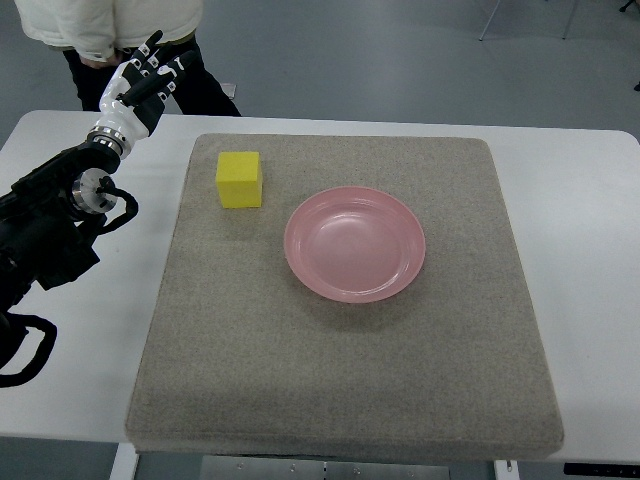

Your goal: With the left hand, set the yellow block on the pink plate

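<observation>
A yellow block [239,179] lies on the grey mat [340,380], near its far left corner. To the right of it, in the mat's middle, sits an empty pink plate [355,243]. My left hand [141,80] hovers above the table's far left edge, up and to the left of the block and well apart from it. Its fingers are spread and hold nothing. The black left arm comes in from the left edge. No right arm shows.
The mat lies on a white table [585,200]. A person in a light jacket [100,25] stands at the far left edge, right behind my left hand. Chair legs show at the far right on the grey floor.
</observation>
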